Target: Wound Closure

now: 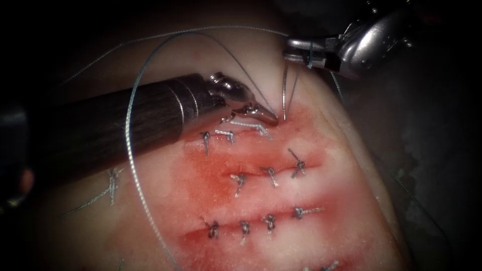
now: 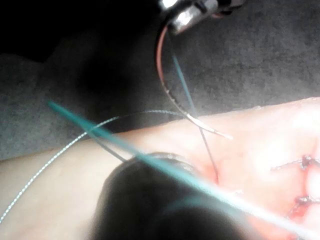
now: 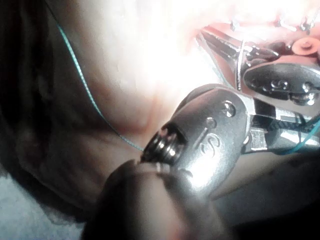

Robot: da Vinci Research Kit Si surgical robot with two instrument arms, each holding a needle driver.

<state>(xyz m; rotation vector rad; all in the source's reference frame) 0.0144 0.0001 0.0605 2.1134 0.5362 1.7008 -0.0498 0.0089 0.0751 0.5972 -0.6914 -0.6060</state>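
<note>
My right tool (image 1: 293, 50) reaches in from the upper right, jaws shut on the curved needle (image 1: 284, 90) near its upper end. The needle hangs down, and its lower end touches the tissue (image 1: 351, 200) at the right end of the top cut; whether it is in the tissue I cannot tell. In the left wrist view the needle (image 2: 172, 97) curves down from the right tool (image 2: 192, 12) to the tissue surface. My left tool (image 1: 263, 116) lies across from the left, its tip on the top cut just left of the needle. The thread (image 1: 129, 125) loops widely around the left shaft.
Several knotted stitches (image 1: 270, 173) with short cut ends close three cuts on the tissue, and red fluid (image 1: 211, 185) stains the surface around them. Another knot (image 1: 113, 181) sits at the far left. Dark bench surrounds the tissue.
</note>
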